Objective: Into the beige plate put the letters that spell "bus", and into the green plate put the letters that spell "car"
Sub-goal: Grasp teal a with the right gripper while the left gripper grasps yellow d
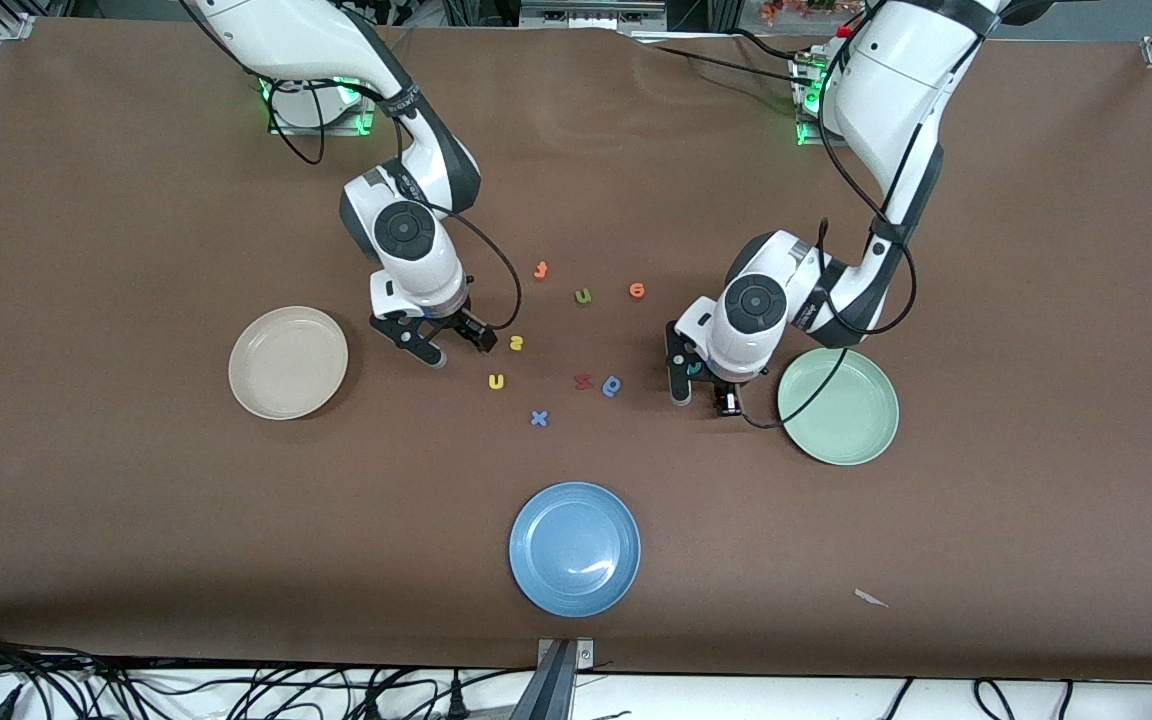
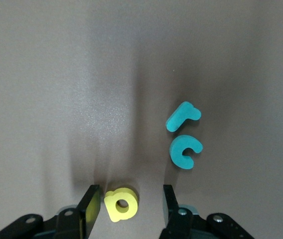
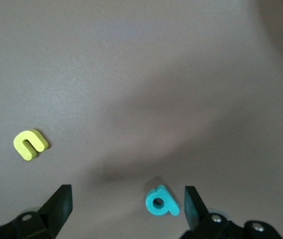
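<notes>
the tiny yellow foam "a", on the table at nine o'clock of the pale green round plate, sits off-centre between the parted fingers of the left gripper, so closing may skid it away; the right gripper, fingers wide apart, hovers over the teal foam "b" at three o'clock of the beige round plate.

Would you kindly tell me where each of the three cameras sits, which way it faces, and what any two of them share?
Front view: high across the table, facing both arms, the left gripper and right gripper.
Left wrist view: on the left wrist, looking down past its fingers at the yellow "a".
Right wrist view: on the right wrist, looking down past its fingers at the teal "b".
Shared: front and right wrist views both show the yellow "u".
</notes>
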`<state>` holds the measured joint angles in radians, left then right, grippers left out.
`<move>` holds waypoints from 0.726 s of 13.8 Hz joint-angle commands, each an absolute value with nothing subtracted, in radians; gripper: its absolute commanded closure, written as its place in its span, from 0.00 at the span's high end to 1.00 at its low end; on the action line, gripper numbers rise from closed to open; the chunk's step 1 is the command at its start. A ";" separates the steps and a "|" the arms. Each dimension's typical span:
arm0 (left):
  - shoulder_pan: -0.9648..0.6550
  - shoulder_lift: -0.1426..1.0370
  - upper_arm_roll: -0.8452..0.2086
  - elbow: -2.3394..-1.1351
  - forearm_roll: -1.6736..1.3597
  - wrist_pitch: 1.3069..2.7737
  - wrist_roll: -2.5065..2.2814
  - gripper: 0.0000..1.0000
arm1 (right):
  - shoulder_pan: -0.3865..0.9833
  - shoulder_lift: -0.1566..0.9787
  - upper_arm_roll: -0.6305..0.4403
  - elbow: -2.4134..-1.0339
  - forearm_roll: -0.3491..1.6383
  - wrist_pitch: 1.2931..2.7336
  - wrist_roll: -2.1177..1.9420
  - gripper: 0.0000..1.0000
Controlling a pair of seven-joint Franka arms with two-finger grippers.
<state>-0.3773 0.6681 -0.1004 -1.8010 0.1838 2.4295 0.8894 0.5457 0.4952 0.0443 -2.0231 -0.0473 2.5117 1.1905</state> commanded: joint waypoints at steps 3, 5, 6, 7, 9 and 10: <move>-0.383 0.673 -0.094 -1.798 0.219 2.439 0.871 0.13 | 0.528 0.457 0.075 -2.170 -0.071 2.673 1.192 0.98; -0.383 0.663 -0.094 -1.795 0.219 2.430 0.871 0.03 | 0.523 0.446 0.089 -2.195 -0.071 2.691 1.192 0.96; -0.383 0.644 -0.092 -1.793 0.219 2.418 0.873 0.02 | 0.523 0.446 0.095 -2.195 -0.071 2.692 1.192 0.92; -0.382 0.617 -0.092 -1.792 0.219 2.384 0.876 0.02 | 0.523 0.448 0.097 -2.200 -0.072 2.697 1.192 0.87; -0.368 0.556 -0.091 -1.776 0.219 2.272 0.882 0.03 | 0.520 0.446 0.097 -2.209 -0.072 2.697 1.164 0.72; -0.362 0.531 -0.086 -1.775 0.219 2.228 0.885 0.03 | 0.512 0.446 0.097 -2.209 -0.072 2.697 1.146 0.70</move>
